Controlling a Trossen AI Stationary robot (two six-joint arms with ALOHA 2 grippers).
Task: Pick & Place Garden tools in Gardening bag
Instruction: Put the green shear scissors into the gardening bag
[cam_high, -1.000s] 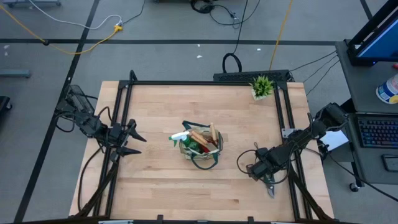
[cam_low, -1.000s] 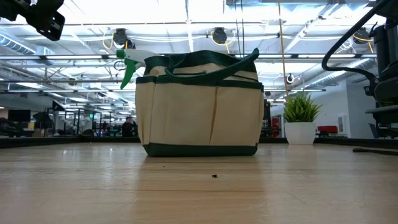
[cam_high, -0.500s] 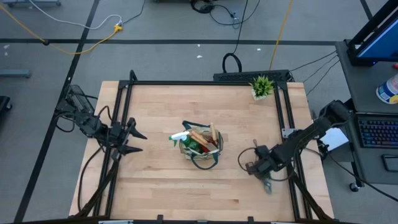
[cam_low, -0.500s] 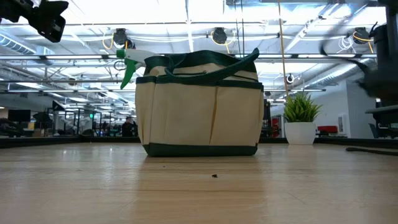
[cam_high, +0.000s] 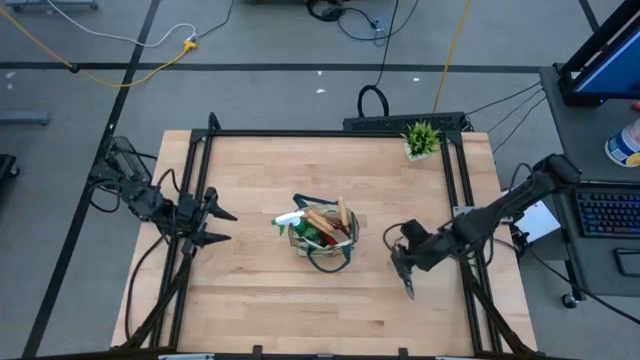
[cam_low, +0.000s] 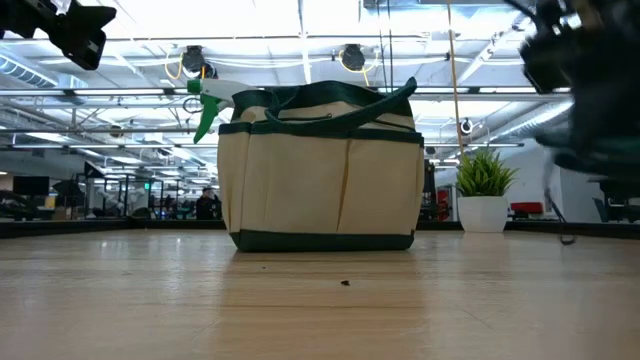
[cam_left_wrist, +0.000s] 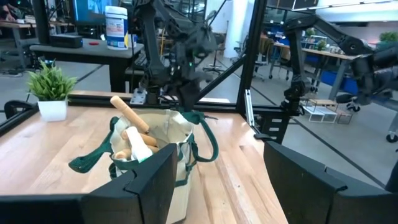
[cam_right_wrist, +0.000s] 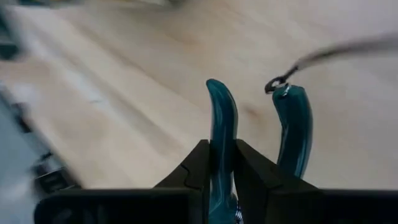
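Wooden table (cam_high: 250, 290): right gripper (cam_high: 406, 268) pinching pruning shears (cam_right_wrist: 221, 134) by one handle, gardening bag (cam_high: 322, 233) just left; left gripper (cam_high: 212, 226) spread, farther

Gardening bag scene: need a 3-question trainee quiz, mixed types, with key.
1. True or false: the right gripper is shut on one handle of the pruning shears.
2. Where does the left gripper sit?
A. inside the bag
B. open, off to the left of the gardening bag, holding nothing
C. on the potted plant
3. Fill in: the green spray bottle sticks out of the bag's ____ in the low view.

Key: 1 true; 2 B; 3 top
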